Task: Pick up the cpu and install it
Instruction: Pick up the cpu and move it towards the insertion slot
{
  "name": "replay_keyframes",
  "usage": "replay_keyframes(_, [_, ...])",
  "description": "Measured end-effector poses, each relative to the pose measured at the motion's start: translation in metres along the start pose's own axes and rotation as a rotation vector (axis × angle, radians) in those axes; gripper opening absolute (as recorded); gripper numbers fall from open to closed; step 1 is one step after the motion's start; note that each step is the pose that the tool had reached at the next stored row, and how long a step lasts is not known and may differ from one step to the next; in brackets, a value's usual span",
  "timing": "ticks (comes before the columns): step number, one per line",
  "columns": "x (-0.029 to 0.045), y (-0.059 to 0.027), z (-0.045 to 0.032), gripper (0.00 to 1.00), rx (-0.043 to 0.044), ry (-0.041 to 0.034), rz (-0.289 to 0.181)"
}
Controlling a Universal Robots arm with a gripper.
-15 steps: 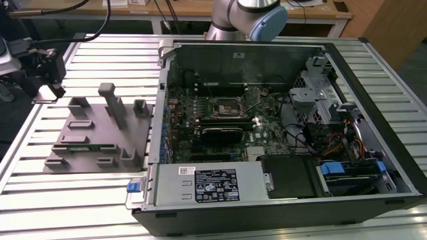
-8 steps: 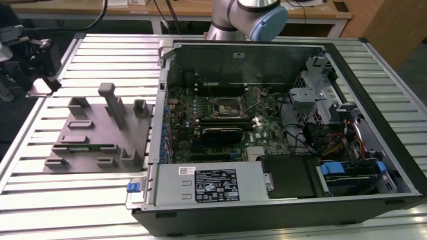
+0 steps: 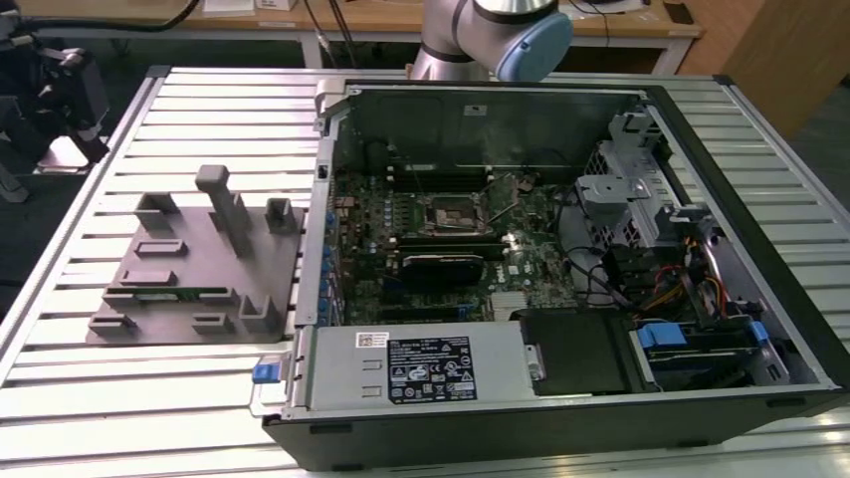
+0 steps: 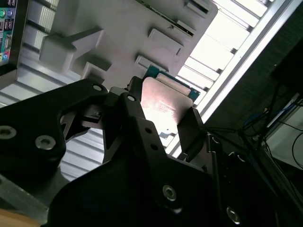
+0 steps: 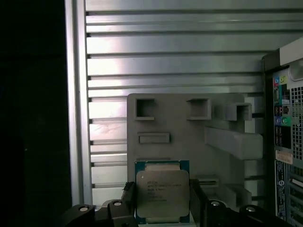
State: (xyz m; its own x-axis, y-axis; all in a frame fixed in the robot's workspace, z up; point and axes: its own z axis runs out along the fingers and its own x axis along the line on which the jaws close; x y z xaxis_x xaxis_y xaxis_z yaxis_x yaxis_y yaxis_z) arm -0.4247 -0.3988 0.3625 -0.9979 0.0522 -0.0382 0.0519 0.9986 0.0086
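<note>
Silver-white lid with a thin green rim: the cpu sits between the two black fingers of the gripper. In the first wrist view I see one finger pressed against each of two opposite edges of the chip, so I log the pincer as clamped on the cpu. The print on the lid faces that camera.

In the second wrist view the cpu shows its lid edge-on to bright glare, with the green rim poking out past the gripper. The chip is clear of the surface beneath it and touches nothing but the fingers.

Behind the chip in both wrist views lies the grey tray with its raised blocks and shallow pockets. The tray rests on the ribbed metal table.

In the exterior view the tray lies flat on the table, just beside the open computer case, on the exterior view's left of it. A green memory stick lies in a slot near the tray's front edge. Inside the case I can see the square socket near the middle of the board, with its frame around a dark centre. The arm shows at the far edge of the table, behind the case.
</note>
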Motion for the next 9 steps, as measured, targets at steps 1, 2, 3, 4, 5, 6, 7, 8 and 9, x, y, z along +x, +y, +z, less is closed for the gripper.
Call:
replay_keyframes(1, [-0.0001,0.0000,-0.0029,0.55,0.0000,0.0000,0.000])
replay_keyframes(2, [-0.0002,0.0001,-0.0055,0.55,0.0000,0.0000,0.000])
replay_keyframes(3, [-0.0003,0.0001,-0.0080,0.55,0.0000,0.0000,0.000])
replay_keyframes(4, [-0.0004,0.0001,-0.0101,0.55,0.0000,0.0000,0.000])
replay_keyframes(5, [-0.0005,0.0001,-0.0116,0.55,0.0000,0.0000,0.000])
replay_keyframes(6, [-0.0005,0.0001,-0.0129,0.55,-0.0001,0.0000,0.000])
replay_keyframes(7, [-0.0006,0.0002,-0.0147,0.55,0.0000,0.0000,0.000])
replay_keyframes(8, [-0.0006,0.0002,-0.0162,0.55,0.0000,0.0000,0.000])
replay_keyframes(9, [-0.0006,0.0002,-0.0171,0.55,-0.0001,-0.0001,0.000])
